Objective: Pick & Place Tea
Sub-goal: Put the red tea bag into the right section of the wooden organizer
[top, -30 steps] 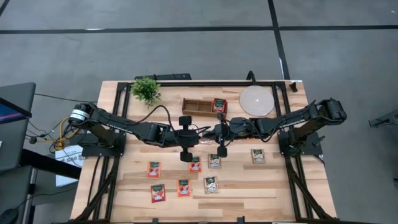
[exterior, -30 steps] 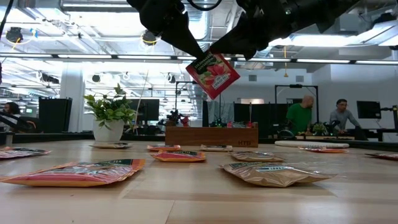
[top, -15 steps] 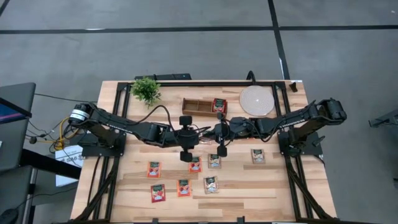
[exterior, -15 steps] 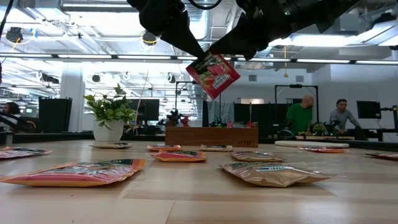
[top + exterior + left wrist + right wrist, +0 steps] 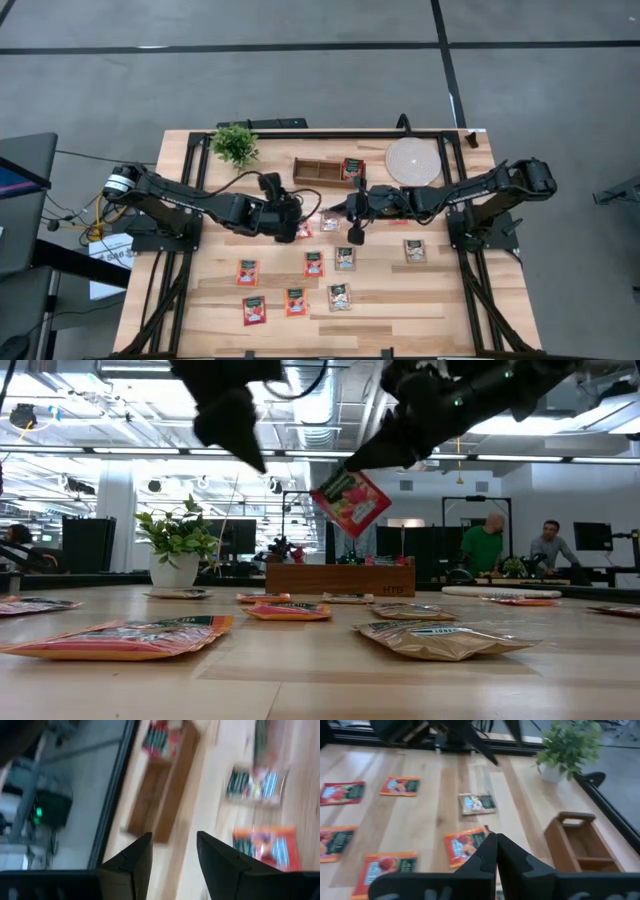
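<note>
A red-orange tea sachet [image 5: 352, 502] hangs in the air over the middle of the table, below my right gripper [image 5: 350, 464], which is shut on it. In the high view my right gripper [image 5: 338, 209] is just in front of the wooden tray [image 5: 315, 172]. My left gripper [image 5: 293, 216] is open and to the left of the sachet, apart from it [image 5: 254, 457]. Several more sachets, red-orange [image 5: 314, 263] and pale [image 5: 344, 258], lie flat on the table. One red sachet [image 5: 352, 168] lies in the tray's right compartment. My right gripper pinches the red-orange sachet by its upper corner [image 5: 341, 472], held only at the fingertips [image 5: 362, 458]. The fingers slant down from the table's right side. The sachet hangs tilted below them, clear of the table. In the right wrist view only a red corner [image 5: 485, 828] shows past the shut fingers.
A potted plant [image 5: 235, 143] stands at the far left and a round pale disc [image 5: 413, 161] at the far right of the tray. Sachets lie under both grippers [image 5: 303, 230] [image 5: 328, 222] and toward the near edge [image 5: 254, 310]. People stand in the room behind [image 5: 482, 545].
My left gripper has let go of the sachet's upper corner, drawn back toward the table's left and turned about its wrist. The sachet has stayed with my right gripper, which has dipped slightly, and hangs a little lower and farther right than before.
</note>
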Available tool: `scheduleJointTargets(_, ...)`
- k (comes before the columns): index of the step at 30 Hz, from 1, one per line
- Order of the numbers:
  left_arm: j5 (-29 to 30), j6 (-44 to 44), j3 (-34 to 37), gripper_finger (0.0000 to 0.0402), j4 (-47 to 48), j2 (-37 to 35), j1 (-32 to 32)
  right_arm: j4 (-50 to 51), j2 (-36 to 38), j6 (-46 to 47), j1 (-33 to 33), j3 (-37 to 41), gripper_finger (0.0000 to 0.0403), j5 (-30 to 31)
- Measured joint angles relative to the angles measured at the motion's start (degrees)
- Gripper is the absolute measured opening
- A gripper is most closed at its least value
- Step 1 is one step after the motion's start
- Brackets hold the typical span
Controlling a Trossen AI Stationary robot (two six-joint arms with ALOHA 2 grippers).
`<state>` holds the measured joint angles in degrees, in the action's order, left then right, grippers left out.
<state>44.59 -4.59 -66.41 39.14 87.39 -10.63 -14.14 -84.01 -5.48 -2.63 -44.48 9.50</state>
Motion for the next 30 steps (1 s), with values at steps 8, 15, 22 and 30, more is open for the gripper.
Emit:
scheduleJointTargets(8, -0.2, -15.6, 7.8, 0.0147, 9.6, -2.4, -1.3, -3.8, 0.0, -1.6, 3.5, 0.9, 0.0000, 0.1)
scheduleJointTargets(15, -0.3, -23.2, 20.7, 0.0147, 3.0, -10.2, -4.1, -7.8, 0.0, -2.7, 8.4, 0.9, 0.0000, 0.1)
scheduleJointTargets(22, -1.3, -27.4, 30.3, 0.0147, -1.2, -22.1, -7.6, -11.6, 0.0, -3.1, 15.0, 0.9, 0.0000, -0.3)
scheduleJointTargets(30, -2.5, -28.1, 36.8, 0.0147, -4.8, -32.1, -10.0, -12.1, 0.0, 0.1, 20.7, 1.2, 0.0000, -0.5)
